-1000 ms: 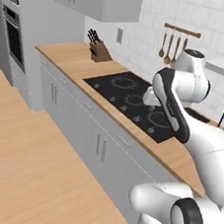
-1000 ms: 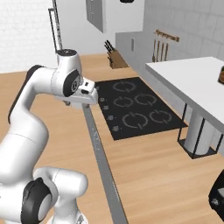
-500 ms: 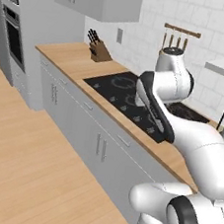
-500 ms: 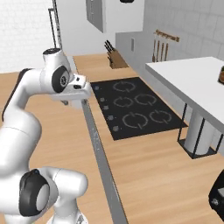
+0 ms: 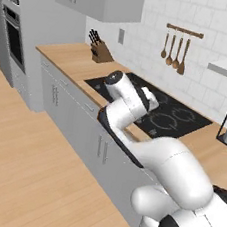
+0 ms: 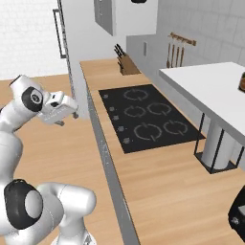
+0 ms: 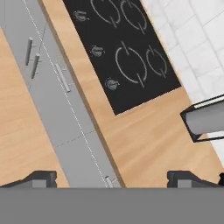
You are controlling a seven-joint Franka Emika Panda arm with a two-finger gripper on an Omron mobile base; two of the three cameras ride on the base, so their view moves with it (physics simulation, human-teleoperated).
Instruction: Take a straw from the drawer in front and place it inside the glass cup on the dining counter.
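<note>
My gripper (image 7: 113,179) is open, its dark fingertips (image 7: 40,178) far apart with nothing between them. It hangs above the grey cabinet fronts, just outside the wall counter's edge, and in the right base view the gripper (image 6: 69,118) sits left of that edge. The drawer (image 7: 54,89) is shut. Its slim bar handle (image 7: 62,78) runs parallel to the counter edge, up and left of my fingertips. The same drawer front (image 5: 84,102) lies under the cooktop in the left base view. The straw, the glass cup and the dining counter are out of view.
A black cooktop (image 6: 146,122) is set in the wood wall counter (image 6: 158,191). A knife block (image 5: 98,53) stands at the back and utensils (image 5: 174,50) hang on the wall. Cabinet doors with vertical handles (image 7: 31,57) are below the drawer. A black-framed grey post (image 6: 215,150) stands at the right.
The arm has swung left and lower, carrying the hand from above the cooktop side of the counter out past its front edge. The jaws have stayed open.
</note>
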